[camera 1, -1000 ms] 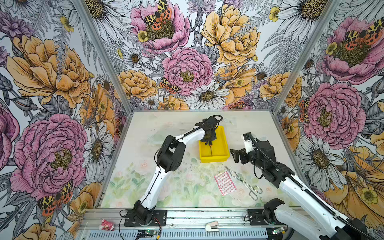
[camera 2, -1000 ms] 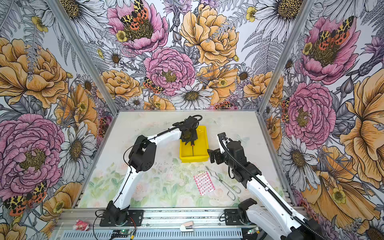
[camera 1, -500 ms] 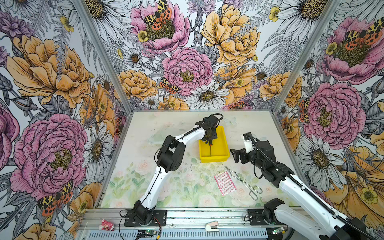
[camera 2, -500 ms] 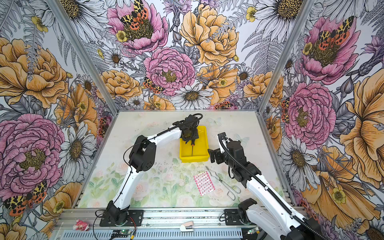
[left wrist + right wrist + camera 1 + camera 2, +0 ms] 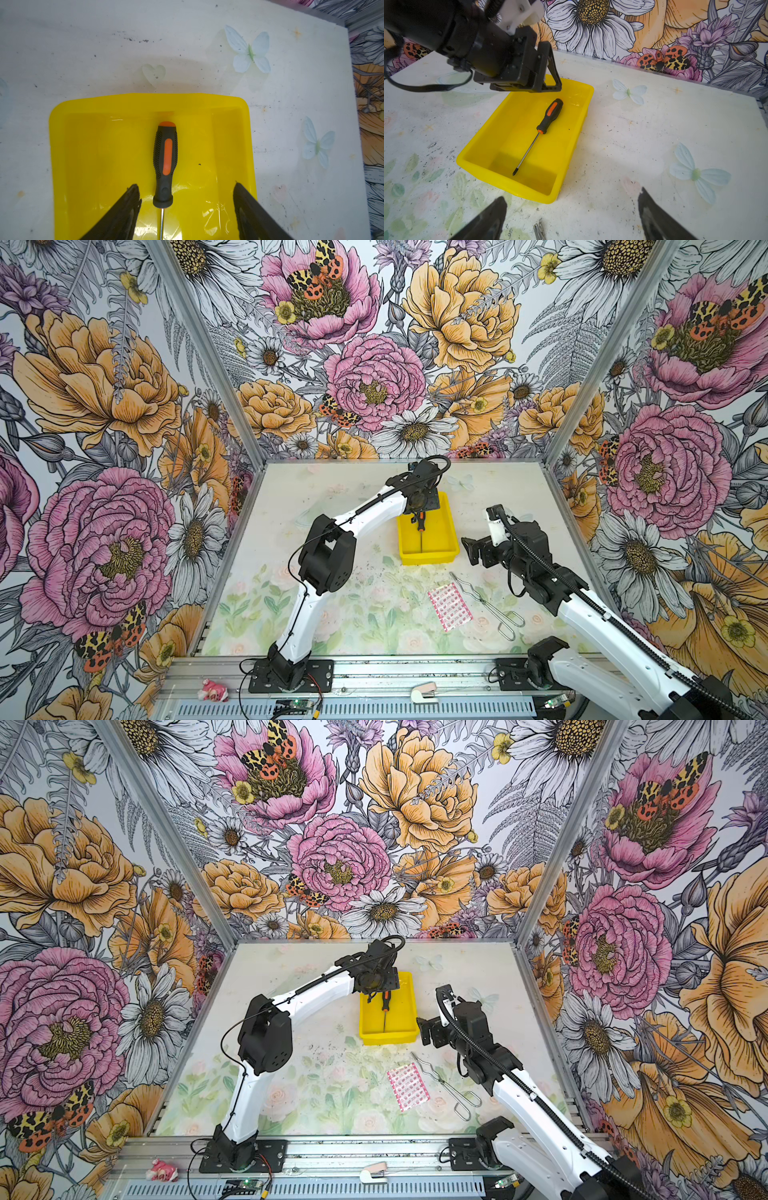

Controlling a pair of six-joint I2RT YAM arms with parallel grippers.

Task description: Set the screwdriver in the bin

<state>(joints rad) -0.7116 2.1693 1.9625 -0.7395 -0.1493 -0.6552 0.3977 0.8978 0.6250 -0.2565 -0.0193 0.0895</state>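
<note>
The table [image 5: 511, 489] is pale, with faint flowers printed on it. The left gripper [image 5: 185, 185] hangs over the far end of the bin [image 5: 428, 559]. Its jaws are spread wide and hold nothing. The right gripper [image 5: 572, 195] hangs over the table just beside the bin's right side, wide open and empty too. The bin is bright yellow and sits near the middle of the table. Silver tongs [image 5: 486, 605] and a pink dotted sheet [image 5: 449, 605] lie side by side nearer the front. The screwdriver [image 5: 550, 116] lies flat inside the bin, along its length. Its black-and-orange handle is at the far end, below the left gripper, touching neither finger.
</note>
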